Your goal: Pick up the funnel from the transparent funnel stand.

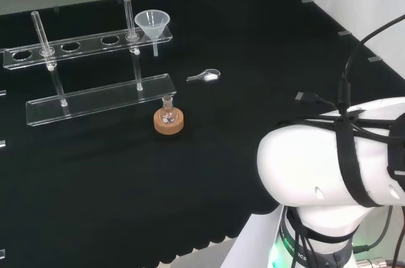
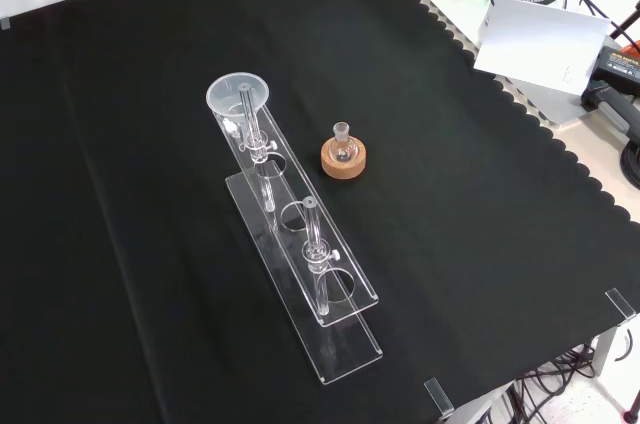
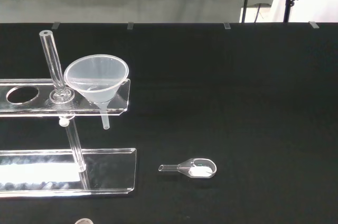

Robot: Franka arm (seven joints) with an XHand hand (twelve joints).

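Observation:
A clear plastic funnel (image 1: pixel 152 24) sits with its stem down through the end hole of the transparent funnel stand (image 1: pixel 88 45), at the stand's right end in the head view. The front view has the funnel (image 2: pixel 238 96) at the far end of the stand (image 2: pixel 340 344), mouth up. From the wrist, the funnel (image 3: pixel 97 78) hangs in the stand's upper shelf (image 3: pixel 37 106), beside an upright glass rod (image 3: pixel 53 63). Nothing touches the funnel.
A small flask on a cork ring (image 1: pixel 168 119) stands just in front of the stand's base; it also shows in the front view (image 2: pixel 344 154). A clear scoop holding white powder (image 1: pixel 205 76) lies right of the stand. The arm's white links (image 1: pixel 335 167) fill the lower right.

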